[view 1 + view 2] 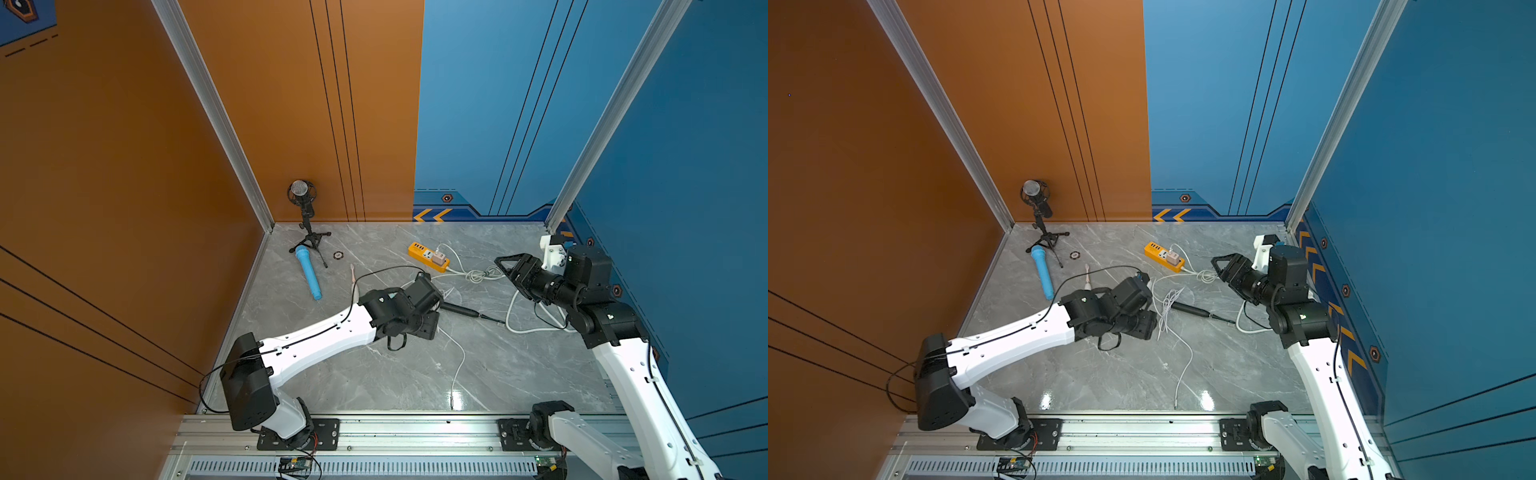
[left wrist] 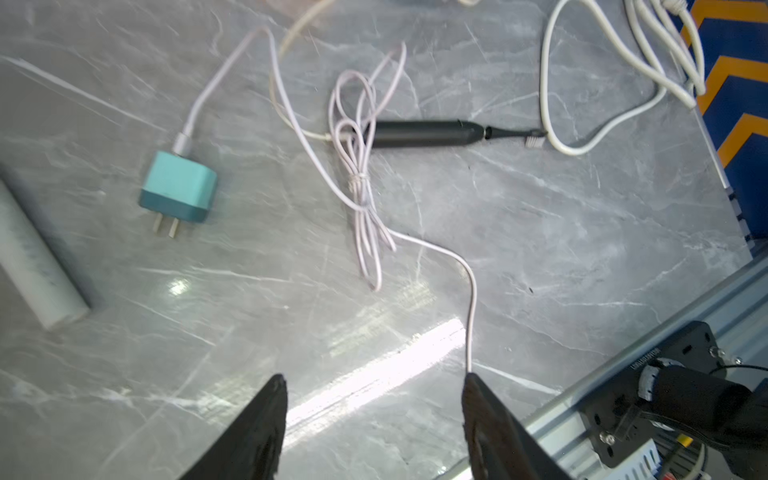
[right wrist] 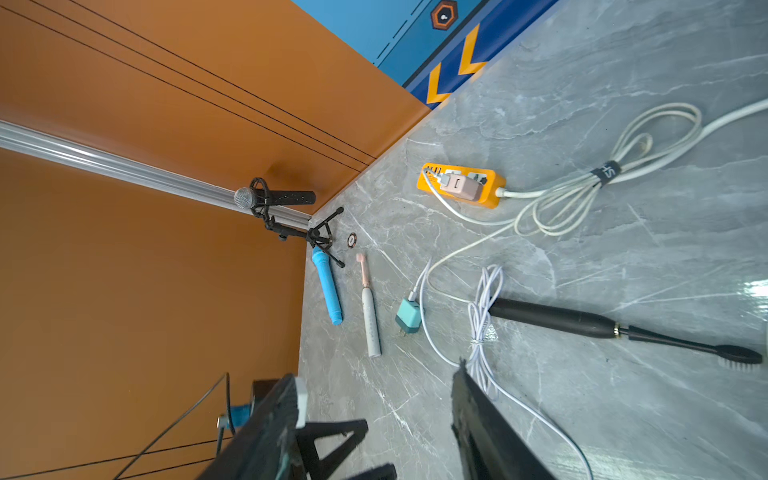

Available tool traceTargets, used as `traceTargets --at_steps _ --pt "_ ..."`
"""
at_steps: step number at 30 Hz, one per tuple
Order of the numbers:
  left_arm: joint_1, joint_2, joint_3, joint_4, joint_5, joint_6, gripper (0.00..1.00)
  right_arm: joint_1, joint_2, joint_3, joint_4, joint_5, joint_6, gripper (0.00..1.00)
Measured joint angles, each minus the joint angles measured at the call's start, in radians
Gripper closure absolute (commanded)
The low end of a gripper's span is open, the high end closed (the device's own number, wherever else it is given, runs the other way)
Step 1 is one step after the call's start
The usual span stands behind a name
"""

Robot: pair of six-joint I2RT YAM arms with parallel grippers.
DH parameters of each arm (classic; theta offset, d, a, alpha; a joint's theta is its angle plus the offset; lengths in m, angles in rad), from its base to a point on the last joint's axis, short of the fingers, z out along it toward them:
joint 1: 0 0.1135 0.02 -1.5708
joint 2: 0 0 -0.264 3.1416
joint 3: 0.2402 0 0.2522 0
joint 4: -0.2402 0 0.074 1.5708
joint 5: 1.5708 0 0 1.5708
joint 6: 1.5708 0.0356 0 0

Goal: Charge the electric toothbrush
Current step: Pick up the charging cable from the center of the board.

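Observation:
A black electric toothbrush [image 2: 424,133] [image 1: 461,309] [image 1: 1190,309] [image 3: 552,318] lies flat mid-table, with a thin white cable [image 2: 361,183] [image 3: 482,316] bundled at its base. A teal plug adapter [image 2: 178,187] [image 3: 408,316] lies loose on that cable. Beside it lies a white toothbrush with a pink head [image 3: 370,320] [image 1: 1087,278]. My left gripper [image 2: 374,380] hovers open and empty near the cable, which runs behind one fingertip. My right gripper [image 3: 379,374] [image 1: 505,264] [image 1: 1219,264] hangs open and empty at the right, above the table.
An orange power strip [image 1: 428,257] [image 1: 1165,257] [image 3: 461,185] with a pink adapter plugged in sits at the back, its thick white cord [image 3: 582,191] coiled to the right. A blue microphone [image 1: 308,272] and a black mic stand [image 1: 305,216] occupy the back left corner.

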Motion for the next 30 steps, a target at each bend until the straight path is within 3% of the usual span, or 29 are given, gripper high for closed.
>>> traceTargets --at_steps 5,11,16,25,27,30 --pt "-0.177 0.188 0.030 -0.009 0.003 -0.121 0.37 -0.015 -0.027 -0.038 -0.010 0.000 0.000 0.39" --pt "-0.317 0.385 0.124 -0.023 0.020 -0.153 0.47 -0.023 -0.084 -0.066 -0.017 -0.002 0.000 0.39" --pt "-0.341 0.430 0.144 -0.042 0.034 -0.166 0.58 -0.032 -0.105 -0.077 -0.018 -0.004 0.000 0.39" --pt "-0.363 0.488 0.157 -0.084 0.062 -0.176 0.70 -0.034 -0.106 -0.079 -0.025 -0.005 -0.001 0.39" --pt "-0.369 0.489 0.151 -0.093 0.064 -0.180 0.75 -0.036 -0.106 -0.079 -0.025 -0.005 -0.001 0.39" --pt "-0.371 0.488 0.143 -0.097 0.064 -0.182 0.91 -0.038 -0.106 -0.079 -0.025 -0.005 -0.001 0.39"
